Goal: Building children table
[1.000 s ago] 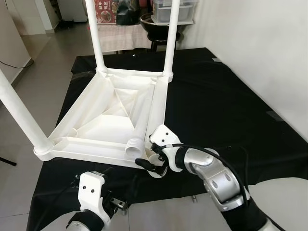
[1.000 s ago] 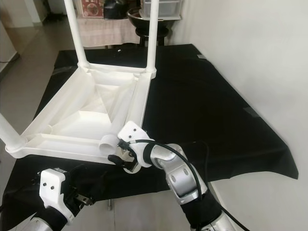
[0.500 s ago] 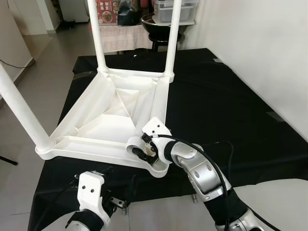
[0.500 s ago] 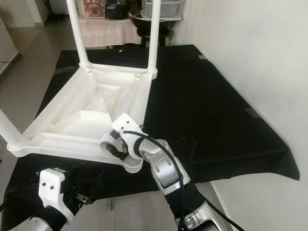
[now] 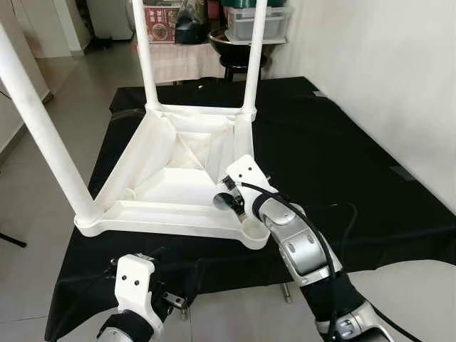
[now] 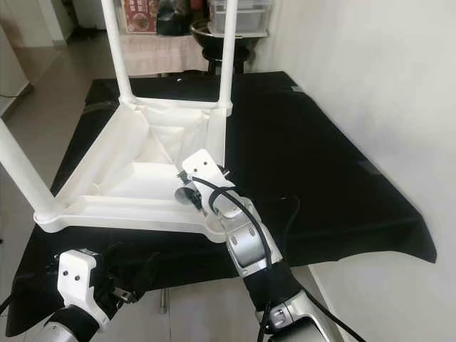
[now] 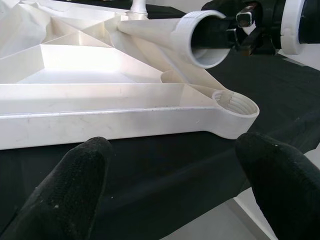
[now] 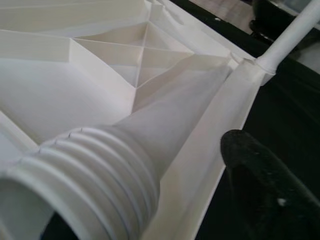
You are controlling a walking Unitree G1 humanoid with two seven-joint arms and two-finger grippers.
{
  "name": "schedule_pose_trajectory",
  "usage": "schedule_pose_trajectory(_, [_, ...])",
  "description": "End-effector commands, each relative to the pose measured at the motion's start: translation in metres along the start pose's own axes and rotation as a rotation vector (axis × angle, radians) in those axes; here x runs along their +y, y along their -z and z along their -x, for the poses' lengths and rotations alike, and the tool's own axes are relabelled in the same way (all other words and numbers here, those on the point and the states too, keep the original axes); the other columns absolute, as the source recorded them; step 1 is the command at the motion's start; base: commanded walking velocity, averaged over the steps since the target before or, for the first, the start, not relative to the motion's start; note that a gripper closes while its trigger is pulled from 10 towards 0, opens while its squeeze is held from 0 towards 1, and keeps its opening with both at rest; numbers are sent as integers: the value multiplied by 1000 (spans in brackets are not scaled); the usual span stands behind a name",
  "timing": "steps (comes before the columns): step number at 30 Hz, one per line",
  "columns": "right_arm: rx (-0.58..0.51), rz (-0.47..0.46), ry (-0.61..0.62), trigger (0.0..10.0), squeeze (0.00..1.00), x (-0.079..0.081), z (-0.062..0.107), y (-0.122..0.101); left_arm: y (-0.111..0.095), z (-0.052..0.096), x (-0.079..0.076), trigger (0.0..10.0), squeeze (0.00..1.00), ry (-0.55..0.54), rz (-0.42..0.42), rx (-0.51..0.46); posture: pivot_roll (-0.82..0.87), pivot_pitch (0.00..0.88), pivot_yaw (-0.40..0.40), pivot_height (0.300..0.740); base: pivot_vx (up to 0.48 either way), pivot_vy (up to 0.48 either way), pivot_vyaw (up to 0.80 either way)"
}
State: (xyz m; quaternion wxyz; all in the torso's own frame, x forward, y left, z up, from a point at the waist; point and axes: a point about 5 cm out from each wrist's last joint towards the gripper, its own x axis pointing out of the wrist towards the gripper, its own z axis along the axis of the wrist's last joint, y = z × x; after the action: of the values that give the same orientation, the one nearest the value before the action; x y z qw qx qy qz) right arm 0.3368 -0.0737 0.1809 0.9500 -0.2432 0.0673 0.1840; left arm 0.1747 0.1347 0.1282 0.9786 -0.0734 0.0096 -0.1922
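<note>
Two black fingers of the left tool (image 7: pixel 175 185) are spread wide, low at the near edge of the black-draped counter (image 5: pixel 328 157), facing the upturned white table (image 5: pixel 164 218) and holding nothing.

Just beyond them is the table's near right corner, where the threaded socket (image 5: pixel 251 229) is empty. This is the one corner without a leg.

The right tool (image 5: pixel 232 201) was down at that corner a second ago. It has since moved up and inward to the threaded end of the loose leg (image 8: pixel 100 150). The leg lies slantwise in the hollow underside, its open end just beside the empty socket and raised a little above the frame. The tool's fingers are still open around the wall of that threaded end. One finger (image 8: pixel 260 190) is clear of the outside, and the other looks tucked into the mouth, though I cannot be sure of that.

This suggests the work has turned from checking the socket to taking hold of the last leg. What likely remains is to stand the leg up, seat it in the socket and screw it in.

Farther back, three fitted legs stand upright: one at the near left corner (image 5: pixel 43 121) and two at the far corners (image 5: pixel 144 57).
</note>
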Motion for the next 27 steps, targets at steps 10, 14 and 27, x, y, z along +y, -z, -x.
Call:
schedule_pose_trajectory(10, [-19,40,82,0,0,-11,-3,3,1,-1,1,10000,0,-4,-5,4,11,65,-35,740,0,0,0])
schedule_pose_trajectory(14, [-27,-6,96,0,0,-17,-4,4,-4,-5,3,10000,0,-11,2,-16,7,63,-33,740,0,0,0])
schedule_pose_trajectory(27, [-293,-671,185,0,0,-119,17,-10,-62,-50,11,10000,0,63,197,-265,-35,37,-5,740,0,0,0])
